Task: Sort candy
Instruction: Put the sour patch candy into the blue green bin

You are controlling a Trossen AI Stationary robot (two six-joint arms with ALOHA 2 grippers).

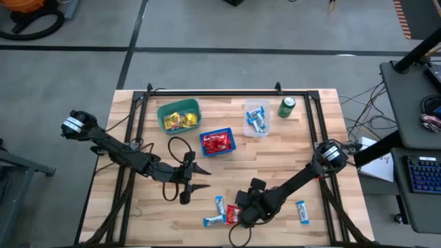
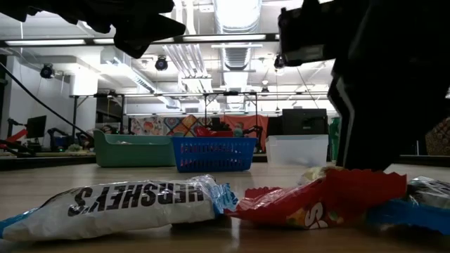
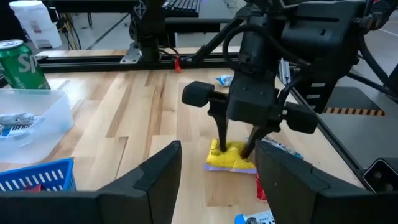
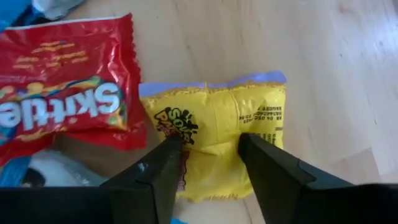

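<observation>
Seen from above, the right gripper (image 1: 241,215) is down on the table (image 1: 289,172) near its front edge, over a cluster of candy: a red pack (image 1: 232,215) and two blue-and-white bars (image 1: 219,204) just to its left. A fourth bar (image 1: 302,211) lies apart to the right. The left gripper (image 1: 200,178) hovers left of centre, fingers spread and empty. Farther back stand a green basket (image 1: 178,115) of yellow packs, a blue basket (image 1: 218,142) of red packs, a clear tub (image 1: 257,118) of bars and a green can (image 1: 286,107).

At table height, a Hershey's bar (image 2: 126,202) lies in front, touching a red Skittles pack (image 2: 316,200). The right arm (image 2: 387,84) comes down just behind that pack, its fingertips hidden. The baskets line up behind.

From the left wrist, that arm's own fingers (image 3: 146,180) stand wide apart with nothing between them. Beyond them, the right gripper (image 3: 239,146) points straight down with both fingertips planted on a yellow pack (image 3: 230,158) that lies flat on the wood.

From the right wrist, the yellow pack (image 4: 217,134) lies directly under the fingers (image 4: 161,174), which straddle its middle part-open; whether they already pinch it is hard to say. The Skittles pack (image 4: 62,93) lies beside it, their edges touching or overlapping.
</observation>
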